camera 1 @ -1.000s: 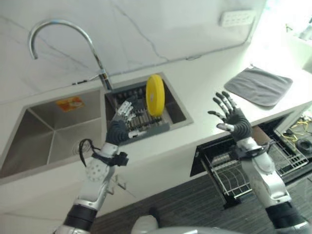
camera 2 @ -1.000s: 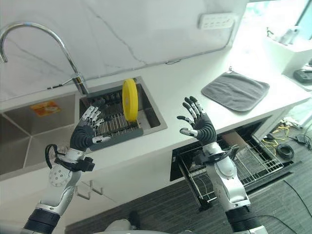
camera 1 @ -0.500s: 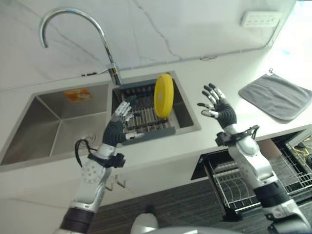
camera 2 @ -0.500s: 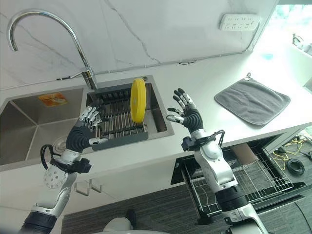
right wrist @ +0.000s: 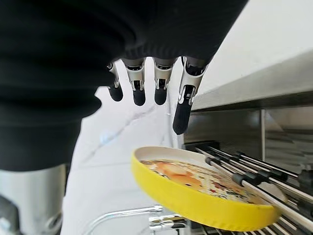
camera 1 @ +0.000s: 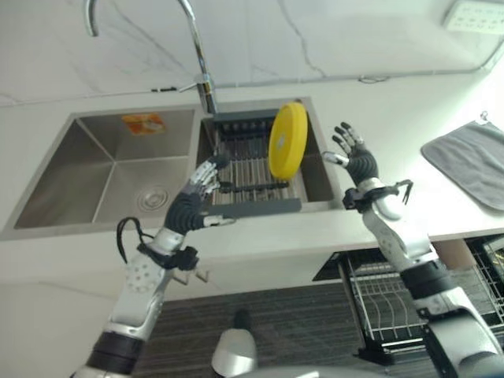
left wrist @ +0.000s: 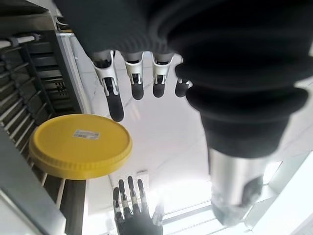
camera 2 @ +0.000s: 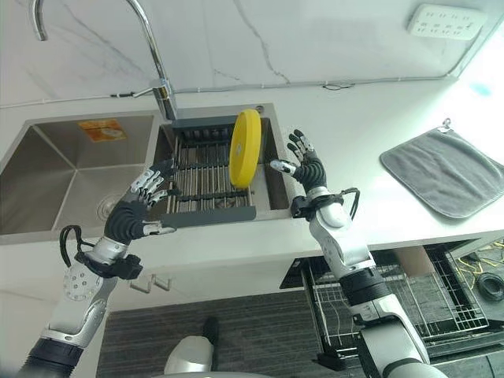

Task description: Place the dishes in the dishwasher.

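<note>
Round yellow plastic plate (camera 1: 287, 140): stands on edge in the dark wire dish rack (camera 1: 248, 179), which sits inside the right basin of the stainless steel double sink (camera 1: 110, 169); patterned face turned to the right.

Right robot hand (camera 2: 305, 165): raised just right of the plate, fingers spread and straight, holding nothing, apart from the plate's rim.

Left robot hand (camera 1: 198, 197): at the near left corner of the rack, fingers loosely extended over the bars, thumb by the rack's near edge, nothing grasped.

Curved chrome tap (camera 1: 197, 55): rises at the far side of the sink, between the two basins.

White counter (camera 2: 370, 134): runs right of the sink and carries a flat grey drying mat (camera 2: 449, 169) well to the right.

Open dishwasher with wire basket (camera 2: 402, 295): pulled out under the counter, near right.

White wall socket (camera 2: 445, 21): on the marble wall, far right.
</note>
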`<state>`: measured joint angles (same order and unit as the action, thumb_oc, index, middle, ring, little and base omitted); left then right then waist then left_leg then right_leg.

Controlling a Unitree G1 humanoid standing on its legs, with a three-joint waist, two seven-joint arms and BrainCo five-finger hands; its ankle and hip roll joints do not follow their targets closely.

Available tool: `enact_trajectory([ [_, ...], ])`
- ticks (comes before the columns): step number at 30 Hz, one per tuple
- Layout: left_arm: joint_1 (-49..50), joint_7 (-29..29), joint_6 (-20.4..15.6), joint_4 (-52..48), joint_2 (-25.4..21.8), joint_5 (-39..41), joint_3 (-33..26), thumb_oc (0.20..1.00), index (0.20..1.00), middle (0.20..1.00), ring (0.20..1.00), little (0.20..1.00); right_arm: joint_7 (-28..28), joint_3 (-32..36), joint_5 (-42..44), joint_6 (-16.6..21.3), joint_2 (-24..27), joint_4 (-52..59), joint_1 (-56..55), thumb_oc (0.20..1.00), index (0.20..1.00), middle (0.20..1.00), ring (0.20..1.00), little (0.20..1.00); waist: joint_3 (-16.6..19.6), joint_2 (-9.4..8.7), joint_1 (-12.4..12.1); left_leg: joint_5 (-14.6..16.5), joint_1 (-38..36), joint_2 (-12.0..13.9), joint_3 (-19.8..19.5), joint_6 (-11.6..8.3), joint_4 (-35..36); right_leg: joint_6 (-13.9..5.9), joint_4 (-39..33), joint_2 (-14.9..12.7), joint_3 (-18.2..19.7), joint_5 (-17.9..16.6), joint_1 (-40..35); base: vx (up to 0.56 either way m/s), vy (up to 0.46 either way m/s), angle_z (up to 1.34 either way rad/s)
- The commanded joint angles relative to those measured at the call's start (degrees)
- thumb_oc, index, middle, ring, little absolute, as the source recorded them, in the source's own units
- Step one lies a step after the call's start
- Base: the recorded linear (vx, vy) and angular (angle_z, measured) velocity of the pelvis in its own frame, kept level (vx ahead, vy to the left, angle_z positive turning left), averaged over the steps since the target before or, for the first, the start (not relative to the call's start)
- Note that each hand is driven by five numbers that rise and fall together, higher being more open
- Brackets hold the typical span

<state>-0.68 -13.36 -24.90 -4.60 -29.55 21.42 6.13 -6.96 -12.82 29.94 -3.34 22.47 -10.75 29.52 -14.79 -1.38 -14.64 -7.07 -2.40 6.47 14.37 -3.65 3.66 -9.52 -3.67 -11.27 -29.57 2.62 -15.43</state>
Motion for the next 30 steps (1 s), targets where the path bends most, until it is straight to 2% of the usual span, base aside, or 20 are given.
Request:
enact_trajectory([
  [1, -2.7, -0.6, -3.1, -3.7, -2.2, 3.2, -0.7, 1.000, 1.000, 1.000, 1.000, 1.000, -0.7, 1.2, 1.0, 1.3, 2.2, 2.0, 3.9, 1.000, 1.000, 1.000, 1.000, 1.000, 2.6, 1.63, -1.1, -0.5, 4.8, 4.1, -1.8, -3.38, 0.6, 1.96, 6.0, -1.0, -3.6, 4.3, -1.1, 0.04, 0.009, 0.13],
  [6, -2.7, -1.0, -3.0, -4.1, -2.8, 3.4, -0.5, 1.000, 1.000, 1.000, 1.000, 1.000, -2.4, 1.3, 1.4, 1.2, 2.1, -0.8, 6.0, 1.000, 1.000, 1.000, 1.000, 1.000, 1.8, 1.77, -2.1, -0.8, 5.6, 3.9, -2.9, -3.41, 0.3, 2.10, 6.4, -1.0, -4.0, 4.4, -1.0, 0.04, 0.012, 0.07],
  [26, -3.1, -0.4, -5.6, -4.2, -3.6, 3.4, 0.4, 1.000, 1.000, 1.000, 1.000, 1.000, -2.2, 0.0, -0.1, 1.1, 2.2, -2.3, 10.4, 1.000, 1.000, 1.000, 1.000, 1.000, -2.0, 2.44, -3.8, -1.6, 8.6, 2.8, -4.8, -3.04, -0.4, 2.29, 10.0, -1.3, -5.1, 5.7, 2.1, -0.01, 0.019, 0.07],
  [30, -3.7, -0.8, -5.1, -4.3, -3.8, 3.8, 0.6, 1.000, 1.000, 1.000, 1.000, 1.000, -1.7, -0.3, 0.1, 0.2, 2.8, -2.8, 12.5, 1.000, 1.000, 1.000, 1.000, 1.000, -2.2, 2.32, -4.3, -1.5, 8.7, 2.5, -5.2, -2.94, -0.4, 2.30, 10.4, -1.3, -5.4, 5.8, 2.2, -0.01, 0.002, 0.05],
])
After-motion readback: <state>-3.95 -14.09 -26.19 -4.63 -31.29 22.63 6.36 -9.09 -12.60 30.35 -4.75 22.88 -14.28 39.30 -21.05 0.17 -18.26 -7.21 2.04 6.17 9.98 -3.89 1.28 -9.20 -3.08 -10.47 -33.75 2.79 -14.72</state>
